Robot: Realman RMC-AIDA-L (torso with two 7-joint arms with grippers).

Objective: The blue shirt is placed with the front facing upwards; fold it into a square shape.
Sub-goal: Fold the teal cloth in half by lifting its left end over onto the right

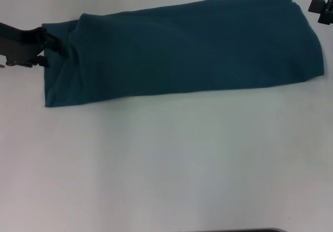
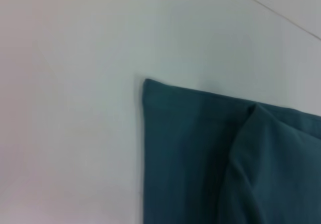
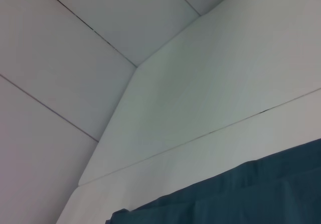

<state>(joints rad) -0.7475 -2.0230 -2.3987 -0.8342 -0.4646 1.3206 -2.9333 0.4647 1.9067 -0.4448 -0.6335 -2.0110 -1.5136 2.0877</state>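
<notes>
The dark teal-blue cotton shirt [image 1: 187,47] lies folded into a long band on the white counter [image 1: 166,164]. The left hand [image 1: 52,47] is over its nine-o'clock end. The right hand [image 1: 322,11] sits just off the two-o'clock corner; whether it is spread I cannot tell.

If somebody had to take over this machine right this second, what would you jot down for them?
Left gripper: at the left end of the blue shirt, right at the cloth edge; a grasp cannot be confirmed.
Right gripper: just off the shirt's far right corner, apart from the cloth.
Shirt: lies on the white table as a long folded band running left to right, no lettering showing.
Done: folded lengthwise into a strip.
Left: fold the strip's ends across to make a square.
</notes>
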